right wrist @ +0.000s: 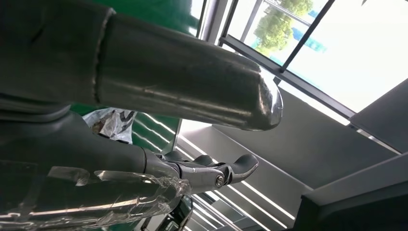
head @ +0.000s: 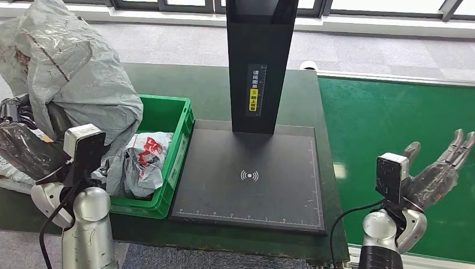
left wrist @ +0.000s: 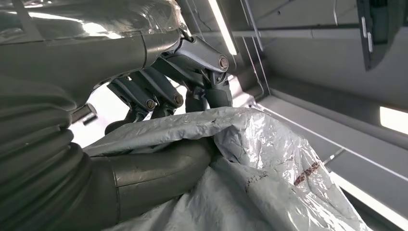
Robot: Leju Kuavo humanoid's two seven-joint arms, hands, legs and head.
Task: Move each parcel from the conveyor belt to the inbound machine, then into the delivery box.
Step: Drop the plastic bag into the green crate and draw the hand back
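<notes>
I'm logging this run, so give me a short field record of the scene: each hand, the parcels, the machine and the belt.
left hand: grips a crumpled grey plastic mailer parcel, held above the green plastic delivery crate
right hand: open, fingers spread, over the green conveyor belt
crate contents: white plastic parcel with red print
black flat scanner platform: bare

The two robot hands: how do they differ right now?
The left hand grips a grey parcel, lifted beside the green box; the right hand holds nothing. The left hand's fingers are clamped on the plastic; the right hand's are spread apart over the green belt. Both have a camera at the wrist.
</notes>
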